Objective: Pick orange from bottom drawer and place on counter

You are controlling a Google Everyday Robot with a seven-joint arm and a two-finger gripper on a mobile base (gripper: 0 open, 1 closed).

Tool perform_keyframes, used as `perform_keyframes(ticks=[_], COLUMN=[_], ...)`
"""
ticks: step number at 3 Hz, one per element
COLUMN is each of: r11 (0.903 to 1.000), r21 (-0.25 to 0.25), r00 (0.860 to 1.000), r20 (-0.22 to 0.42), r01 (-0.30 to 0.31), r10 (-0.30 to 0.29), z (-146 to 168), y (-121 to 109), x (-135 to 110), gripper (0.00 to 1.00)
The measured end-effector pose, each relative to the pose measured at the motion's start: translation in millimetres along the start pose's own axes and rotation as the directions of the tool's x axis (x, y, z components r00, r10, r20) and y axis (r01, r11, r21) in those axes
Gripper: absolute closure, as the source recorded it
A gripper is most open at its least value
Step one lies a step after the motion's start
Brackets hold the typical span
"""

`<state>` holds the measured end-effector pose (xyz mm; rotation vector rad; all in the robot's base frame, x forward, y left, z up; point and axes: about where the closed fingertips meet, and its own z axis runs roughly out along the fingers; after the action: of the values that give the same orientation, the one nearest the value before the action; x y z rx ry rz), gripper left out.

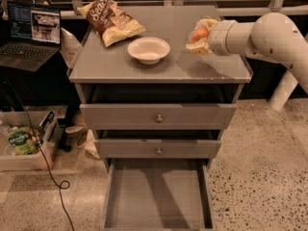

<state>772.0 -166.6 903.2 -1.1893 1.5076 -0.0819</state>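
- Orange (pixel 200 33) sits in the end effector (pixel 202 37), which is clenched round it, over the desk's (pixel 144 71) right side. It's seemingly just above the surface, not yet set down.
- We think it's held right of the white bowl (pixel 148 49) & chip bag (pixel 111 19) so it lands on bare top, w/o knocking either.
- Bottom drawer (pixel 159 203) is pulled open, floor bare, so pick's done in our view; 1 step left: release.

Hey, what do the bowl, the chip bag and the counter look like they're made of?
The bowl: probably matte white plastic or paper, no glare. The chip bag: crinkled glossy film. The counter: smooth grey laminate or painted board, faintly reflective. The tool holds the orange above the counter's right side.
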Motion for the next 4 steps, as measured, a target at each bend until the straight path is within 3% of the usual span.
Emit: perform_keyframes(ticks=[2,3,4], r11=[0.9977,0.9977,0.9977], r21=[-0.033,-0.033,-0.033], r00=[0.998,0.998,0.998], r20=[-0.038,-0.038,-0.038], r01=[-0.059,-0.060,-0.060], r10=[0.058,0.058,0.058], z=[23,23,23], y=[11,11,11], x=[31,31,31], gripper=[1.00,0.82,0.50])
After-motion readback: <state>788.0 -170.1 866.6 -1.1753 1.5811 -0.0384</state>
